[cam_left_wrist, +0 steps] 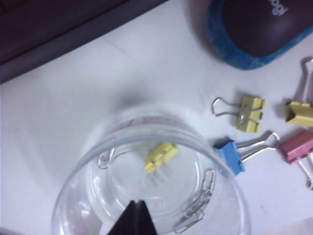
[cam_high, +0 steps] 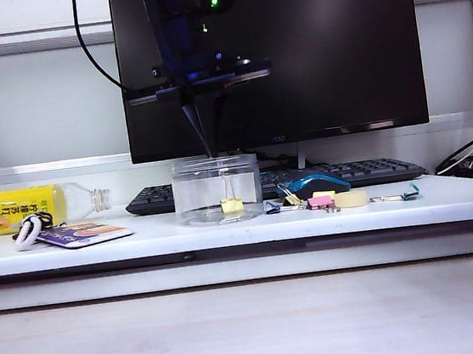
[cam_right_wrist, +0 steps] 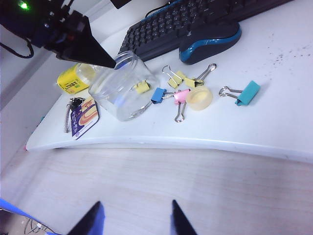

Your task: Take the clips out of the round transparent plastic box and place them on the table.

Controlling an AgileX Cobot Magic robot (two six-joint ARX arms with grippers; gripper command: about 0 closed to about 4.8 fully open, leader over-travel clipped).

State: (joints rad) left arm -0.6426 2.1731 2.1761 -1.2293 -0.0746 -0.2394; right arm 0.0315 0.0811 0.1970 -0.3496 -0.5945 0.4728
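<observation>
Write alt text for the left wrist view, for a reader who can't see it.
The shut left gripper points into the round transparent plastic box, above a yellow clip and paper clips inside. On the table beside the box lie yellow, blue and pink clips.

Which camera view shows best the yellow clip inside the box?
The left wrist view: it looks down into the box, so the clip is large and clear. The exterior view shows it small through the wall; the right wrist view, small too.
</observation>
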